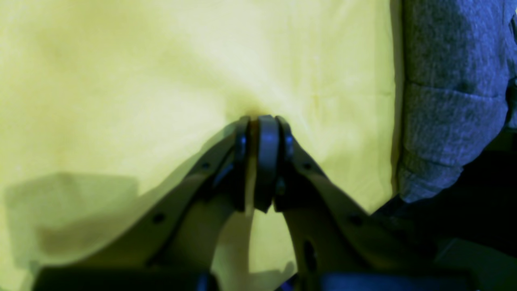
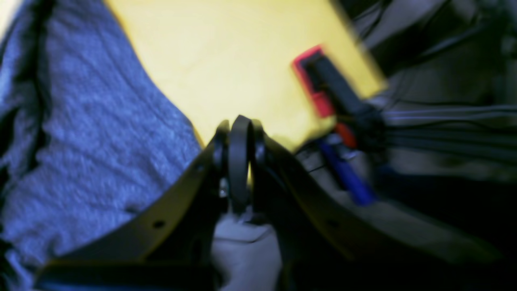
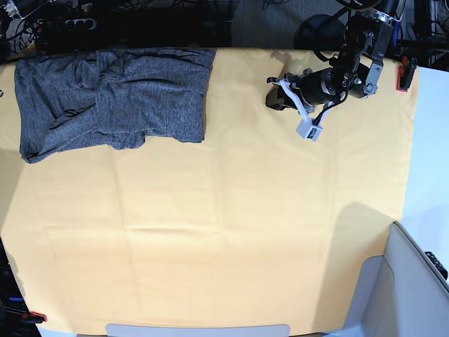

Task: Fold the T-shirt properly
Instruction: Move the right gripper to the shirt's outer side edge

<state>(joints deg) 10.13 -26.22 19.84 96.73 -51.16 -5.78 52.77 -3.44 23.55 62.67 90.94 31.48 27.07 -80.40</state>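
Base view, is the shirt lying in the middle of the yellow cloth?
No, the T-shirt lies bunched at the far left corner of the yellow cloth, well away from its middle.

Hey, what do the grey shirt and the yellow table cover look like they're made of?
T-shirt: looks like thin, soft knit, matte; the heathered grey speckle and limp, rumpled folds suggest it. Yellow cover: seems to be woven cloth with a flat matte finish, going by its faint crease lines and lack of shine; the exact fibre cannot be told.
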